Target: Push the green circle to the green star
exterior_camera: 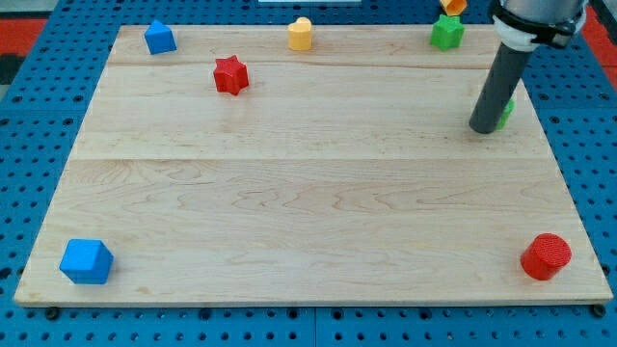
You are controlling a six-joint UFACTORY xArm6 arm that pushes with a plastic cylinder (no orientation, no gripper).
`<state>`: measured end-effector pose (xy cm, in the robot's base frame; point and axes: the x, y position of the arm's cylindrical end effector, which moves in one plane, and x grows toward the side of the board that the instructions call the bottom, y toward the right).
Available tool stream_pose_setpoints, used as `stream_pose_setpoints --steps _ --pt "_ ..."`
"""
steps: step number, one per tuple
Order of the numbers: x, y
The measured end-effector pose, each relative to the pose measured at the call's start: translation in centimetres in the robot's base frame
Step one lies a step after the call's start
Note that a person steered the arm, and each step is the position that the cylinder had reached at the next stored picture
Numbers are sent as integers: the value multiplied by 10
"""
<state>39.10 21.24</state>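
My tip (483,128) touches green circle (505,113) — mostly hidden. Likely light, rigid, slides easily; contact its lower edge toward green star (446,33). No end effector — rod holds nothing.

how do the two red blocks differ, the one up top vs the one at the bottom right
The red star has pointed arms; the red cylinder is round with a flat top. The star sits near the view's top left, between the blue and yellow blocks, while the cylinder sits at the bottom right corner by the board's edge. The cylinder looks larger in the view. Both are red, untouched, and far from my tip.
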Motion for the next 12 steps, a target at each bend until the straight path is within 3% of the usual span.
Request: stream_pose_setpoints --steps 1,2,3,6,8,11,12 --pt "-1 7" --pt "25 9" --pt "15 38" --pt "-75 4" --pt "-103 4" --pt "-107 68" --pt "-123 23"
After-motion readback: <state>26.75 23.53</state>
